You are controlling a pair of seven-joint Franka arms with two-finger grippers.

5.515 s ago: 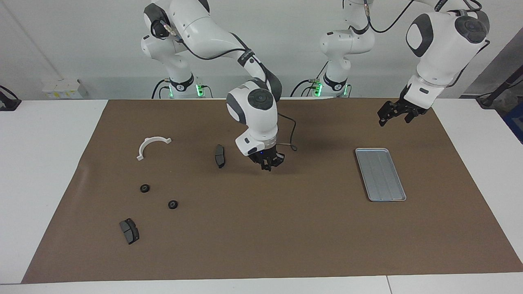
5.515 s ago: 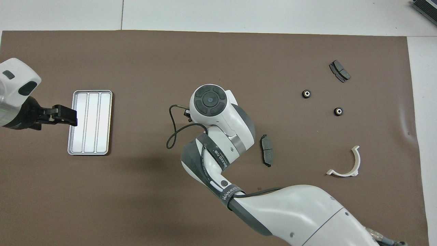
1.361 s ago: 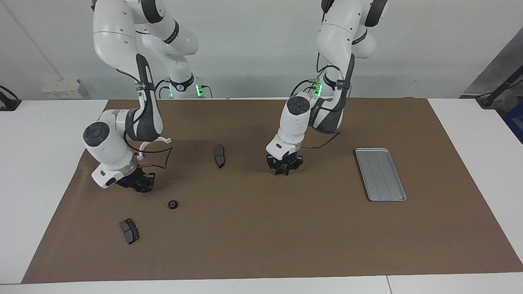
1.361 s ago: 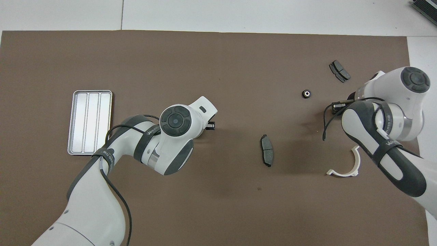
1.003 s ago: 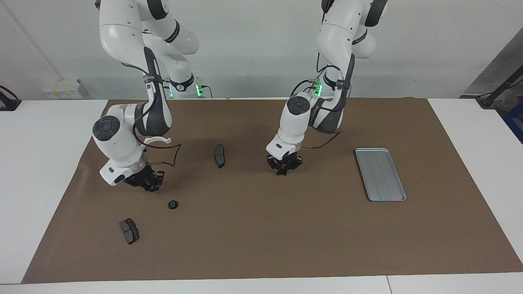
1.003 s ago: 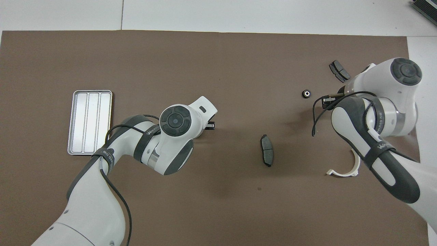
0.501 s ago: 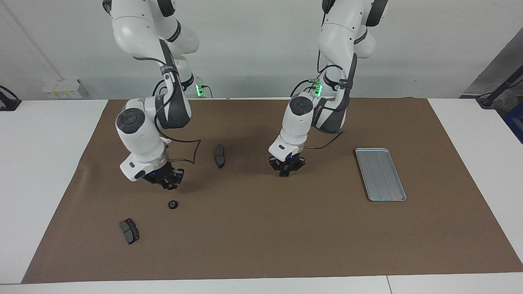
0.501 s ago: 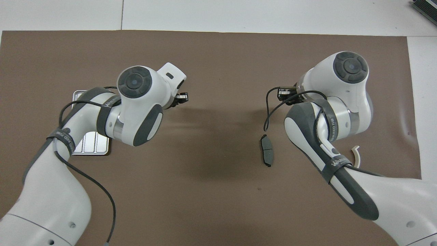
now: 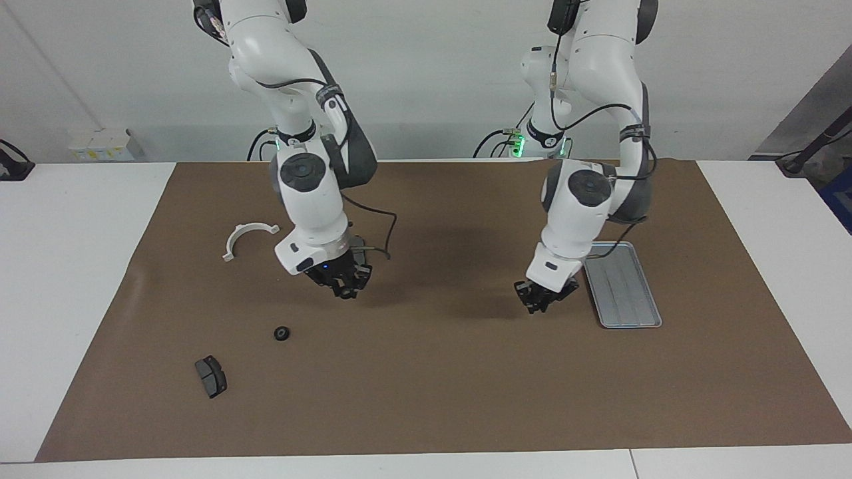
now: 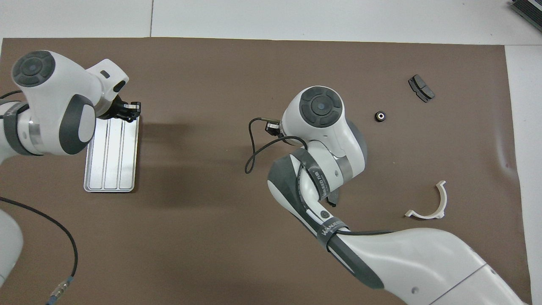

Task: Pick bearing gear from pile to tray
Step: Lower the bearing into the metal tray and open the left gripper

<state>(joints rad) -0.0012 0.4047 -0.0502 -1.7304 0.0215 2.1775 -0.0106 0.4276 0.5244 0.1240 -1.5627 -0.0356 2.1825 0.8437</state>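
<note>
Black-tipped left gripper (image 9: 540, 303), pinched shut, hangs at the tray's (image 9: 626, 293) eight o'clock in the facing view; contents unclear. Right gripper (image 9: 346, 287) hangs over the mat (image 9: 432, 372); grip cannot be told.
</note>
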